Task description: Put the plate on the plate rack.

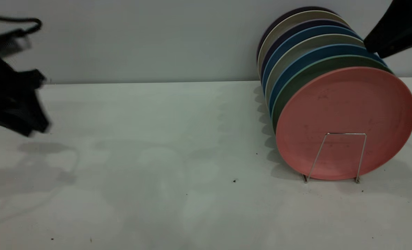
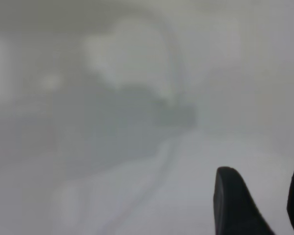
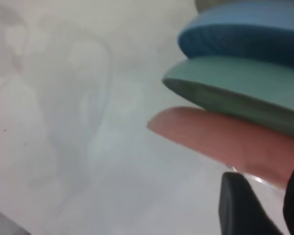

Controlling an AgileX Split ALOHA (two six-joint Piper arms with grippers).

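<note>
Frontmost in a row of plates, the salmon-pink plate [image 1: 344,121] stands on edge, tilted back, in the plate rack [image 1: 336,156] at the right side of the white bench [image 1: 157,156]. One trapezoid wire loop of the rack rises in front of its lower face, the loop's two feet resting on the bench. Directly behind it stands a green plate [image 1: 310,73], then a blue plate [image 1: 310,55], then further plates in grey, blue and dark tones, all leaning the same way. The right pincer [image 3: 264,208] hangs above the plates' upper right edges; in the right wrist view its two dark fingers show a narrow gap and grip nothing. The left pincer [image 2: 259,203] hovers above the bench at the far left, well apart from the rack, its fingers parted and empty.
</note>
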